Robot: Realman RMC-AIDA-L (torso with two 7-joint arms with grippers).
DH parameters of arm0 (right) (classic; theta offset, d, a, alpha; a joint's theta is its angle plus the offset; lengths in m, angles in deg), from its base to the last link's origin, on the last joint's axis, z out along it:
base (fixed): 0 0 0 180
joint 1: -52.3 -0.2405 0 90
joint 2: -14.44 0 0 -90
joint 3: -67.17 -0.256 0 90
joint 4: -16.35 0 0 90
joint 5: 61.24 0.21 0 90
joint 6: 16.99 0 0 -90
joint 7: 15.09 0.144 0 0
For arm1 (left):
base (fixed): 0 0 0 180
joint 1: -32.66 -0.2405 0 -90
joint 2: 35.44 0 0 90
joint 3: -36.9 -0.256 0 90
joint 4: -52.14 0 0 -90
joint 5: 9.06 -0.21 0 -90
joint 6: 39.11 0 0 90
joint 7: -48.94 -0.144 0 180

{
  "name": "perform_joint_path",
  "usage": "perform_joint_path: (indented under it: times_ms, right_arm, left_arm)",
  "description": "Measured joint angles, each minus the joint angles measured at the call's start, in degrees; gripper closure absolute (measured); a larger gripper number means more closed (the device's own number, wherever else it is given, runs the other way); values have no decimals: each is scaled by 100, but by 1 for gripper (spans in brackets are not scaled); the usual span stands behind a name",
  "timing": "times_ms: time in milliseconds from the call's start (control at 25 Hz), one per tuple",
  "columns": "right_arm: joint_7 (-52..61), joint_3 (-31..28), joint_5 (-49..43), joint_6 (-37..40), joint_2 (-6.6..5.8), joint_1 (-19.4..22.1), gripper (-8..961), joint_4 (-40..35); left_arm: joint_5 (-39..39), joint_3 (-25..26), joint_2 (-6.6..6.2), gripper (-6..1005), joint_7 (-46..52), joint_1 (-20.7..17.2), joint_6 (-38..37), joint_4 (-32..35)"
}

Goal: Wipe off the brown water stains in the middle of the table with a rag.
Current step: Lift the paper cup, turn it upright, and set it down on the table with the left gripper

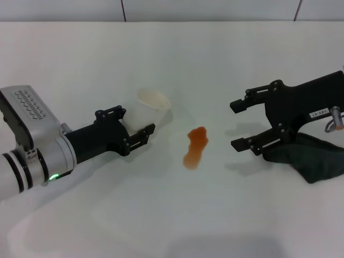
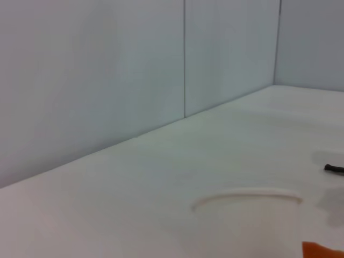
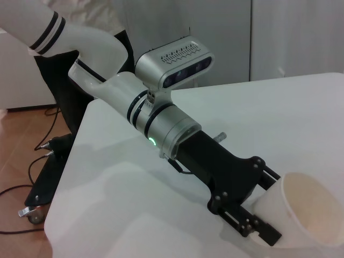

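The brown water stains [image 1: 195,146] are an orange-brown blotch in the middle of the white table [image 1: 161,215]; a corner of the blotch shows in the left wrist view [image 2: 322,250]. The dark rag [image 1: 317,161] lies on the table at the right, partly under my right arm. My right gripper [image 1: 234,123] is open and empty, right of the blotch, with the rag behind its fingers. My left gripper [image 1: 138,119] is left of the blotch, shut on a tilted white paper cup [image 1: 152,107]. The right wrist view shows this grip [image 3: 269,207] on the cup [image 3: 306,215].
The cup's rim [image 2: 247,196] fills the lower part of the left wrist view, with a wall behind the table's far edge. My left arm [image 1: 32,150] stretches over the table's left side. The table's back edge runs along the top.
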Motion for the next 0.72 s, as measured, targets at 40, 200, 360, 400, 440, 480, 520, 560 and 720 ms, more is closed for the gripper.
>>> perform_joint_path:
  times_ms: [40,200,360,400,440,480,520,560,720]
  right_arm:
    - [0,0,0,-2,0,10,113,1]
    - [0,0,1,-37,0,21,114,2]
    - [0,-26,1,-51,-6,23,114,2]
    - [-1,-36,1,-54,-11,23,114,2]
    - [-2,-38,1,-57,-14,23,114,2]
    - [-3,-41,1,-60,-19,23,114,2]
    - [-3,-42,1,-62,-21,23,114,2]
    - [-4,-42,1,-65,-23,23,114,2]
    - [-6,-45,-10,-85,-27,22,114,1]
  left_arm:
    - [2,5,-1,339,-51,5,1,-20]
    - [-7,1,-1,324,-157,-19,8,-26]
    - [-15,1,-2,310,-344,-72,-9,-87]
    - [-8,3,-2,307,-395,-94,-28,-97]
    - [-5,7,-2,303,-432,-122,-40,-103]
    - [-4,11,-1,300,-463,-142,-49,-102]
    - [-3,18,0,296,-508,-166,-51,-102]
    - [1,22,2,293,-544,-188,-54,-102]
    - [163,12,9,279,-585,-234,-52,-109]
